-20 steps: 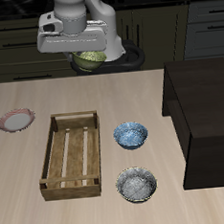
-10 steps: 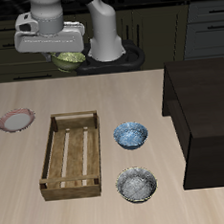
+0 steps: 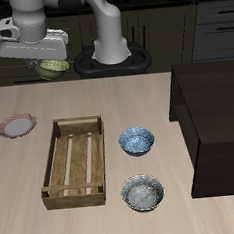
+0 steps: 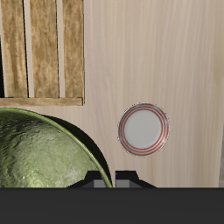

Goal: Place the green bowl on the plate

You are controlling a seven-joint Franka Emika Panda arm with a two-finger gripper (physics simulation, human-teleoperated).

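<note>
My gripper (image 3: 46, 61) is shut on the green bowl (image 3: 52, 66) and holds it high above the table's back edge. In the wrist view the bowl (image 4: 39, 153) fills much of the frame, yellow-green with a mottled pale inside. The plate (image 3: 17, 126), small with a pink-red rim and pale centre, lies flat on the table nearer the front than the gripper and beside the wooden tray. It also shows in the wrist view (image 4: 143, 129), well below the held bowl.
A wooden slatted tray (image 3: 74, 161) lies mid-table. A blue-patterned bowl (image 3: 136, 140) and a grey speckled bowl (image 3: 143, 193) stand beside it. A dark cabinet block (image 3: 215, 120) takes up the table's far side from the plate.
My gripper has carried the green bowl sideways along the table's back, towards the plate's side. Nothing on the table has moved.
</note>
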